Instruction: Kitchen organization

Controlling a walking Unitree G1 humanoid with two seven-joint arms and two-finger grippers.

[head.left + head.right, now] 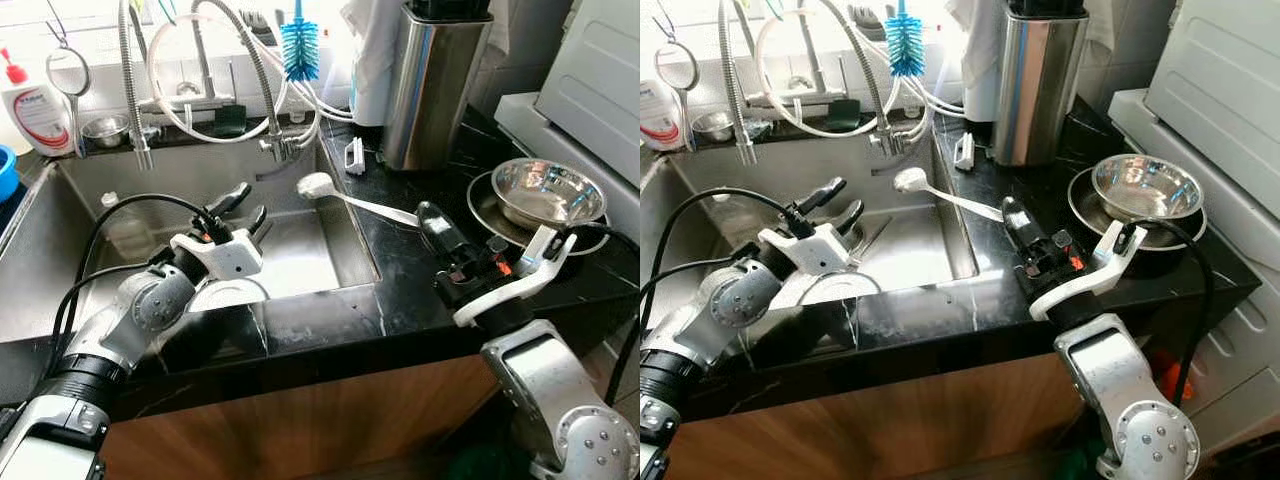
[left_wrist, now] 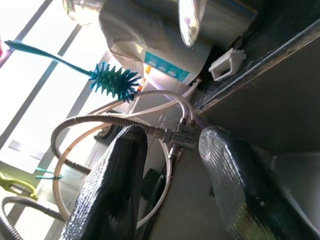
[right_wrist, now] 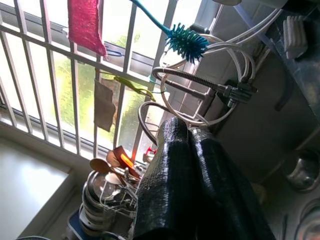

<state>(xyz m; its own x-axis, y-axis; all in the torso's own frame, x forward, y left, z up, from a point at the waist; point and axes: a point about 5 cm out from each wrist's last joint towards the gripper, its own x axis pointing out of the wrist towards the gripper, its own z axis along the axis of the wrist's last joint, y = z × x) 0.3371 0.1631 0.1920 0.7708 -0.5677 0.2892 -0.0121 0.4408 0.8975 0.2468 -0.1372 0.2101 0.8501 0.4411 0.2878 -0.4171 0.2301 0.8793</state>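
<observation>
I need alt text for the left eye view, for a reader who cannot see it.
Two robot arms reach over a black kitchen counter: the open left gripper hovers above the steel sink, and the shut right gripper holds a white ladle. A steel bowl sits on the right.

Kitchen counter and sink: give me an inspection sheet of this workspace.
Surface: black marble counter beside a steel sink.
Job's things: white ladle held by the right end effector above the sink's edge; steel bowl on the counter.
Clutter: blue bottle brush, steel canister, soap bottle.
End effectors: left end effector open, over the sink; right end effector shut, over the counter.
Cables: black cables on the left arm.
Surroundings: white appliance on the right.
</observation>
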